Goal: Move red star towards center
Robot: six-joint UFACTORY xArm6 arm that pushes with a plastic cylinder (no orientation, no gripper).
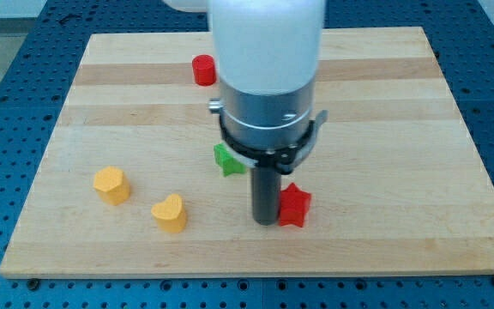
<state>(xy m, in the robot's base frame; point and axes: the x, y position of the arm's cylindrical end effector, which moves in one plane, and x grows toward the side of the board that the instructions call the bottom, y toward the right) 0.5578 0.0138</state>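
The scene is being read from the view's left to the view's right.

1. At lower left, 2 yellow-orange blocks are lying on the bench (384, 129): a yellow-orange block (111, 184) of rounded, uncertain shape, and just to its right and lower, a yellow-orange heart (170, 213). Both are lying well apart from the work area.

2. Near the view's top, a red block (203, 69) is being partly cut off by the arm housing (267, 43); its shape cannot be made out.

3. Near the middle, a green block (226, 160) is showing only its left part; the rest is being hidden behind the rod, so its shape is left unnamed.

4. My tip (266, 222) is resting on the bench just left of the red star (293, 205). The 2 are appearing to touch, though true contact cannot be confirmed from this angle.

5. The red star is lying below the board's centre and slightly to its right, in the lower half. The centre is therefore lying up and slightly left of the star.

6. Deciding relation: my tip is standing at the star's left flank, not at its lower side. A push from here is judged to drive the star rightward, so repositioning beneath the star is judged necessary.

7. No fingers are fitted to this arm; nothing is being grasped, and only pushing is available.
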